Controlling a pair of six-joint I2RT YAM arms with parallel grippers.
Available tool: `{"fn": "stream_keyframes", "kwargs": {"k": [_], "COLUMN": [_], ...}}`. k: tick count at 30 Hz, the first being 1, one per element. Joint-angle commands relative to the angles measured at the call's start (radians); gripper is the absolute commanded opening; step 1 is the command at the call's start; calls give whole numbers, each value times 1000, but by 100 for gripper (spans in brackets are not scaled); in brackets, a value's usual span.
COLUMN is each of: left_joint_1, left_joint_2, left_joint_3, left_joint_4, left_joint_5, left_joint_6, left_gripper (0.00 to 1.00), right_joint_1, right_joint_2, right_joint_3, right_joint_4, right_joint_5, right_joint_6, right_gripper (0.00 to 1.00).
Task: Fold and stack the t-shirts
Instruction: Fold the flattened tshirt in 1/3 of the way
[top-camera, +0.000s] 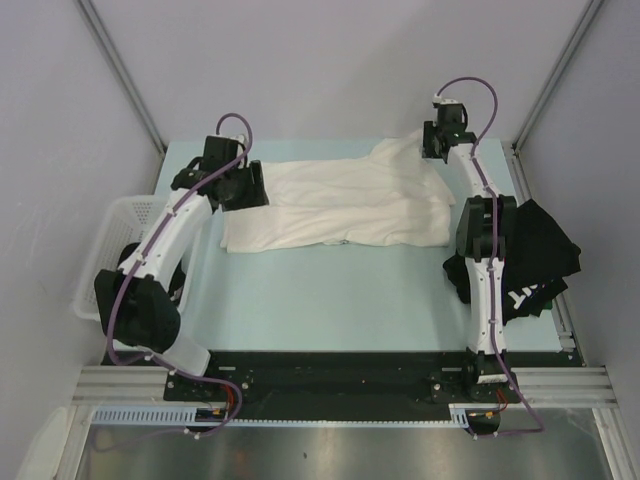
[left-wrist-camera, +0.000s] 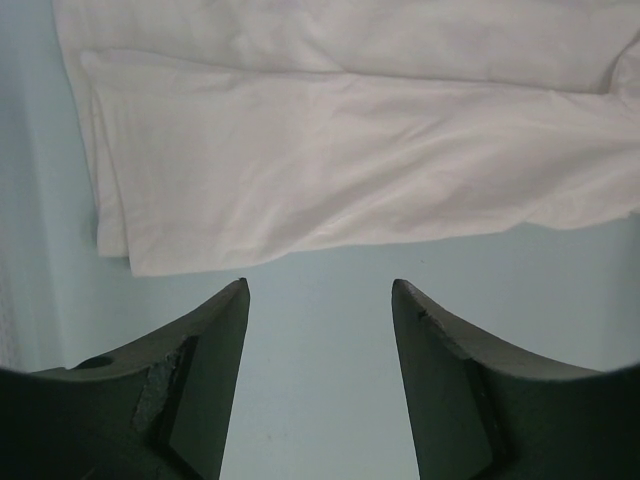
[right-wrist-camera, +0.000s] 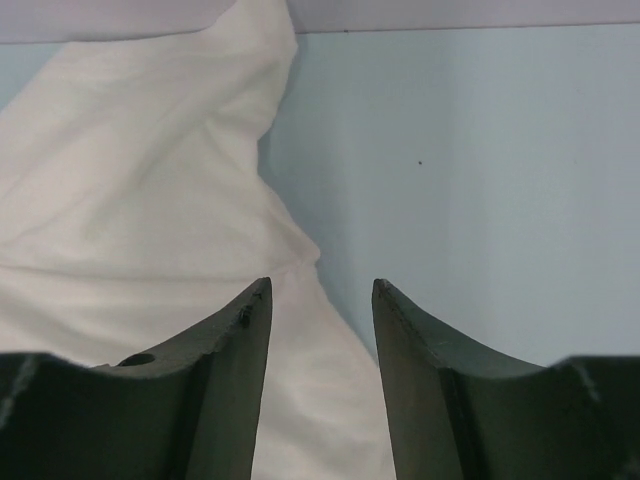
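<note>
With left gripper (left-wrist-camera: 320, 292) and right gripper (right-wrist-camera: 321, 286) spread empty, the white shirt (top-camera: 340, 205) may be skewed if gripped unevenly.

White-shelled left arm (top-camera: 168, 236) and right arm (top-camera: 487, 300) have black joints, looping purple cables (top-camera: 469, 80), dark wedge-shaped gripper fingers (left-wrist-camera: 200, 400).

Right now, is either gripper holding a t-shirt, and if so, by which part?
Nothing is held. The left gripper and the right gripper both stand open, with no cloth of the cream-white t-shirt pinched between their fingers.
</note>
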Motion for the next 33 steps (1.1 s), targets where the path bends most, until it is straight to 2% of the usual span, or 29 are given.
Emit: {"fn": "stream_keyframes", "kwargs": {"k": [1,8,19,23,33], "left_joint_1": [-4,-24,-41,-42,-45], "left_joint_2": [-78,-150,-184,-185,-179], "left_joint_3": [-50,-140,-162,-154,-125], "left_joint_4": [63,79,73,68,66], "left_joint_5": [-14,-25,-55,-58,-43], "left_joint_6": [10,10,11,11,13], "left_gripper": [65,66,67,68,68], "right_joint_1": [-33,-61,-61,-61,-61], "right_joint_2": [31,80,139,174,205], "right_joint_3": [63,78,48,72,92], "right_joint_4": [175,301,468,490,471], "right_joint_5": [-63,-165,-265,-291,-305], "right_joint_6": [19,73,215,294,341], "right_gripper": [51,55,56,56,53]}}
